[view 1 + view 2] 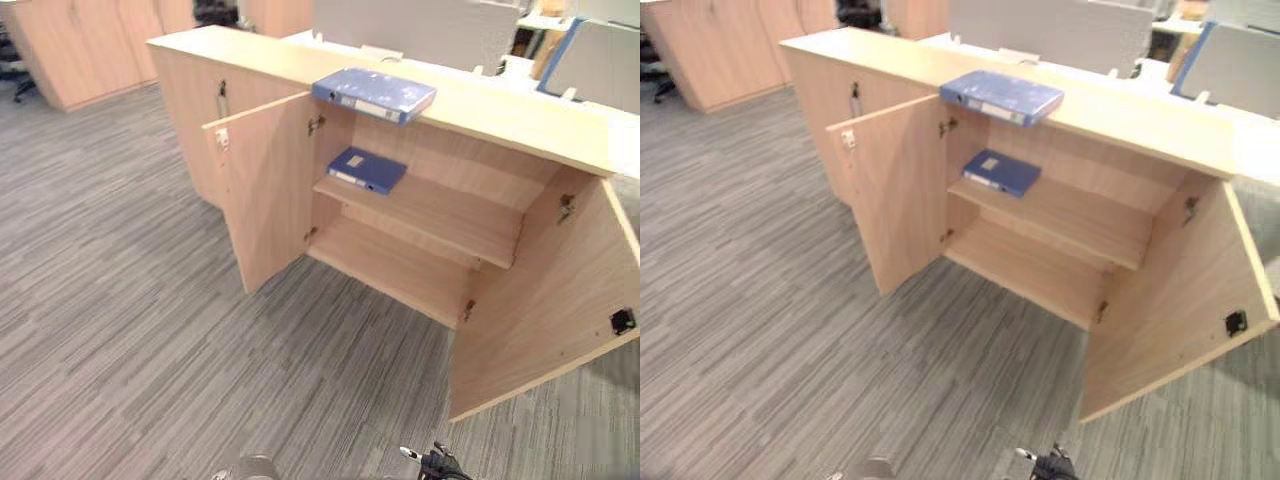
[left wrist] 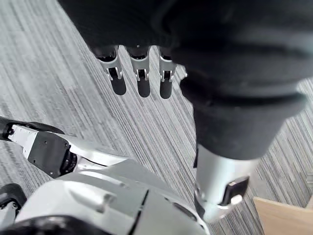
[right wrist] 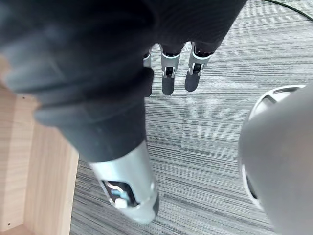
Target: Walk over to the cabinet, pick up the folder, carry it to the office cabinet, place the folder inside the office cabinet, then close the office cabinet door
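A blue folder (image 1: 374, 94) lies flat on top of the low wooden cabinet (image 1: 500, 115), over its open compartment. A second, smaller blue folder (image 1: 366, 169) lies on the upper shelf (image 1: 440, 215) inside. Both cabinet doors stand open: the left door (image 1: 262, 190) and the right door (image 1: 545, 300). My left hand (image 2: 142, 73) hangs over the grey carpet, fingers straight and holding nothing. My right hand (image 3: 171, 71) also hangs over the carpet, fingers straight and empty, with a wooden door edge (image 3: 29, 166) beside it.
Grey striped carpet (image 1: 130, 330) covers the floor between me and the cabinet. More wooden cabinets (image 1: 80, 45) stand at the far left. Grey desk partitions (image 1: 420, 30) rise behind the cabinet. The lower shelf (image 1: 400, 270) holds nothing.
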{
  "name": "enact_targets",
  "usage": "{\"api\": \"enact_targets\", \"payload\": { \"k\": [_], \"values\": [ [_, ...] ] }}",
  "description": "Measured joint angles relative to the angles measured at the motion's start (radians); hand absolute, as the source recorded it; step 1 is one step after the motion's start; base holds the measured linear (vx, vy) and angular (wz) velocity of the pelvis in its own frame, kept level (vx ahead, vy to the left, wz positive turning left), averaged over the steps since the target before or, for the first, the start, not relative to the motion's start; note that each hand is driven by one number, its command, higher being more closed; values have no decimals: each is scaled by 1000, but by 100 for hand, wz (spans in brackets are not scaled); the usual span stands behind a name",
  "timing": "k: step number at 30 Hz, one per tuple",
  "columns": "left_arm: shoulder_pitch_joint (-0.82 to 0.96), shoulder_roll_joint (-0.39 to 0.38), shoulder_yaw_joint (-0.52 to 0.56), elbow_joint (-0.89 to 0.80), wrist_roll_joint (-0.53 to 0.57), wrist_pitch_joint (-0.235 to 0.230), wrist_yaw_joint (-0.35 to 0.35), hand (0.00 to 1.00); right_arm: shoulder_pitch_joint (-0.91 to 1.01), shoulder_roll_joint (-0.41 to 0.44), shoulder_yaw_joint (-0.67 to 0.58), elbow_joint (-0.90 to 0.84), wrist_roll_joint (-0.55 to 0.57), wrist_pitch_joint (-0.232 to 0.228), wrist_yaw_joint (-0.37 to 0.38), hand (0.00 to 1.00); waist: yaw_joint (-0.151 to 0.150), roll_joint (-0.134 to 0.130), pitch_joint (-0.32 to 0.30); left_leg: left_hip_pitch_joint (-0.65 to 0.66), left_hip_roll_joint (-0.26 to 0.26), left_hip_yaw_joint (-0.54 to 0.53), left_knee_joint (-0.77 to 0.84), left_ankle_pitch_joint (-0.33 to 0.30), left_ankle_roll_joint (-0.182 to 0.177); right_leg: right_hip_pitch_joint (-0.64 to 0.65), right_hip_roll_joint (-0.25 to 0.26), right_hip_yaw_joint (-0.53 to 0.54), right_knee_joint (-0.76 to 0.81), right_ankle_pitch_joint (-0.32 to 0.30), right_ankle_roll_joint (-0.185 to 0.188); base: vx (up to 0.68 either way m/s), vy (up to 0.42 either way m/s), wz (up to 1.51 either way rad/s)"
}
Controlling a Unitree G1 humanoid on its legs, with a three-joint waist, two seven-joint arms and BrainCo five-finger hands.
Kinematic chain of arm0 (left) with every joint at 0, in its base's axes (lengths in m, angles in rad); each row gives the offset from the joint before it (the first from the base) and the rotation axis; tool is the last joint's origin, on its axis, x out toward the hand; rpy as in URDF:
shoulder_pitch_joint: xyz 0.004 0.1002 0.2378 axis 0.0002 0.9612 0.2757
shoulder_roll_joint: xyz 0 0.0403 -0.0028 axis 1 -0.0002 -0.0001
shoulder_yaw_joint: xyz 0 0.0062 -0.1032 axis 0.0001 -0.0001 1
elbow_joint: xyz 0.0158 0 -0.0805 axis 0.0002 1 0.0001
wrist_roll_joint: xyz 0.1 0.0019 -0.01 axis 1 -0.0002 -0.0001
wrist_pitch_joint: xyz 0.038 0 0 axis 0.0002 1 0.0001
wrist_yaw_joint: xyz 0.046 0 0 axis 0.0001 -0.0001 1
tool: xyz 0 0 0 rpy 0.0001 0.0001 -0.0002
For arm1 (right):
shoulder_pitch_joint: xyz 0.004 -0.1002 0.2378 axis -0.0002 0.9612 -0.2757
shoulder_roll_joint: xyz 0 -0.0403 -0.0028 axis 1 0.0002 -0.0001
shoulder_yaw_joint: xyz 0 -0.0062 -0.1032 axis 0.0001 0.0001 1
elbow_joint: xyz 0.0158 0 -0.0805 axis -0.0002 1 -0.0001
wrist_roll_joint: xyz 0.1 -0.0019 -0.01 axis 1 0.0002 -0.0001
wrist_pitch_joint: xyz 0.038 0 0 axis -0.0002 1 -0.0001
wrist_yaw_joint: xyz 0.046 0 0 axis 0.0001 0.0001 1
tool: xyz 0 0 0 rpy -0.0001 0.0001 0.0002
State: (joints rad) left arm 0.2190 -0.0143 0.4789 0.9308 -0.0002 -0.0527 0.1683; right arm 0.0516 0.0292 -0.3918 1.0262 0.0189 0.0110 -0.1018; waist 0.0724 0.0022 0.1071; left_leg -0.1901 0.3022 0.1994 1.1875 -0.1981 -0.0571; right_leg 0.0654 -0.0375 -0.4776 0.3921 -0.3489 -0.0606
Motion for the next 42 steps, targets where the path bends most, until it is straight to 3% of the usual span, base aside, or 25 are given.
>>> {"api": "enact_targets", "payload": {
  "k": [2,5,6,7,8,9,13,16,18,20,21,22,24,26,28,29,31,33,34,35,37,38,39,40,42],
  "values": [
    [0,8,-22,0,-1,0,1,0,-27,-6,-1,36,0,3,-5,0,1,-7,10,-52,-17,15,-17,-30,21,43,-16,51,-53,22,31,444,229,-82],
    [4,18,-54,2,-3,-4,3,0,-77,-15,-1,100,0,8,-18,0,10,-15,33,-126,-125,-11,-238,-88,26,122,-98,115,-118,41,62,350,308,-65],
    [7,18,-66,4,-8,-7,6,0,-96,-21,-1,121,0,8,-19,0,18,-12,34,-140,-180,-56,-419,-78,20,143,-134,131,-127,43,70,392,386,-57],
    [17,13,-85,12,-13,-11,10,0,-109,-27,-1,125,0,7,-19,0,27,8,33,-136,-215,-131,-635,-12,8,161,-147,143,-143,49,90,418,414,-62],
    [21,7,-94,20,-16,-13,9,0,-114,-28,0,126,0,5,-17,0,32,18,33,-129,-219,-144,-667,86,22,175,-150,155,-149,45,126,450,390,-41],
    [9,29,-93,36,-24,-15,11,0,-118,-6,1,126,0,6,-15,0,34,-1,38,-114,-252,-119,-671,68,35,185,-180,157,-177,55,148,409,327,-18],
    [2,33,-101,61,-44,-20,10,0,-163,-15,-1,129,-2,4,-14,0,55,0,38,-57,-313,-114,-696,57,52,153,-186,161,-246,170,141,260,215,-25],
    [18,36,-94,86,-44,-16,9,0,-155,-13,0,127,-5,3,-1,0,58,4,10,-12,-334,-104,-742,36,84,151,-217,199,-258,245,207,211,162,-49],
    [23,30,-80,90,-44,-13,9,0,-135,-18,1,122,-14,6,6,0,60,7,2,30,-354,-104,-813,25,100,103,-251,222,-189,255,219,182,217,-45],
    [35,20,-70,86,-43,-8,9,0,-93,-36,0,107,-43,12,14,0,53,16,-5,92,-388,-102,-888,29,117,1,-306,266,41,258,212,114,196,-22],
    [35,18,-70,86,-43,-5,9,0,-67,-40,0,100,-44,18,14,0,46,17,-5,120,-403,-102,-906,28,128,-49,-338,272,164,278,182,117,186,9],
    [31,18,-69,85,-43,-3,10,0,-48,-53,0,64,-43,24,14,0,32,21,-5,154,-414,-102,-909,18,147,-109,-377,292,320,318,86,117,187,14],
    [19,16,-58,81,-42,0,10,0,-28,-57,1,45,-44,23,12,0,22,26,-4,203,-425,-106,-912,2,162,-174,-404,290,493,313,-1,109,170,9],
    [1,12,-50,70,-39,3,10,0,-30,-54,1,28,-44,4,12,0,18,26,-2,247,-419,-110,-929,-19,172,-249,-364,285,575,244,24,78,112,-11],
    [-23,12,-52,67,-34,4,9,0,-32,-54,0,23,-42,-13,14,0,-16,28,-4,283,-393,-126,-939,-43,162,-325,-268,218,573,157,74,59,10,5],
    [-30,12,-52,61,-32,4,9,0,-30,-53,1,19,-42,-11,14,0,-28,26,-2,293,-390,-136,-941,-50,166,-335,-251,184,553,147,86,101,-60,37],
    [-44,10,-57,52,-9,3,2,0,-10,-50,-1,8,-38,-6,14,0,-36,22,-1,342,-388,-153,-957,-64,155,-335,-201,86,373,145,80,190,-96,36],
    [-44,7,-57,47,-9,2,-1,0,-2,-44,0,7,-39,-4,14,0,-37,6,-5,358,-399,-170,-957,-88,142,-310,-194,36,220,197,12,243,-122,25],
    [-44,0,-53,42,2,3,-2,0,2,-45,0,7,-39,-3,14,0,-34,11,-9,368,-399,-182,-952,-107,130,-283,-189,22,182,155,5,317,-156,28],
    [-38,-27,-52,35,12,3,-3,0,-1,-55,0,6,-40,0,14,0,-34,45,-20,363,-365,-194,-939,-125,107,-272,-157,4,167,141,8,348,-172,37],
    [-46,-32,-46,18,12,2,-7,0,-10,-49,2,9,-39,4,14,0,-35,46,-21,308,-335,-205,-800,-146,73,-238,-129,-25,132,105,16,363,-209,38],
    [-48,-38,-23,4,8,1,-12,0,-10,-47,2,8,-39,7,13,0,-30,46,-15,199,-291,-190,-534,-140,37,-181,-86,-43,78,99,18,313,-211,16],
    [-44,-40,-10,2,5,1,-12,0,-13,-46,2,8,-39,7,12,0,-24,49,-14,155,-264,-176,-420,-116,5,-155,-63,-43,56,97,14,400,-237,-10],
    [-35,-39,5,-1,-2,2,-11,0,-18,-39,4,9,-36,6,11,0,-17,48,-12,83,-198,-137,-210,-94,-23,-100,-22,-41,23,88,2,370,-140,-35],
    [-20,-31,7,0,-6,5,-11,0,-23,-28,2,13,-19,5,2,0,-5,41,-5,-4,-117,-93,-35,-88,-2,-25,8,-31,-26,79,-1,356,-79,-31]
  ]
}}
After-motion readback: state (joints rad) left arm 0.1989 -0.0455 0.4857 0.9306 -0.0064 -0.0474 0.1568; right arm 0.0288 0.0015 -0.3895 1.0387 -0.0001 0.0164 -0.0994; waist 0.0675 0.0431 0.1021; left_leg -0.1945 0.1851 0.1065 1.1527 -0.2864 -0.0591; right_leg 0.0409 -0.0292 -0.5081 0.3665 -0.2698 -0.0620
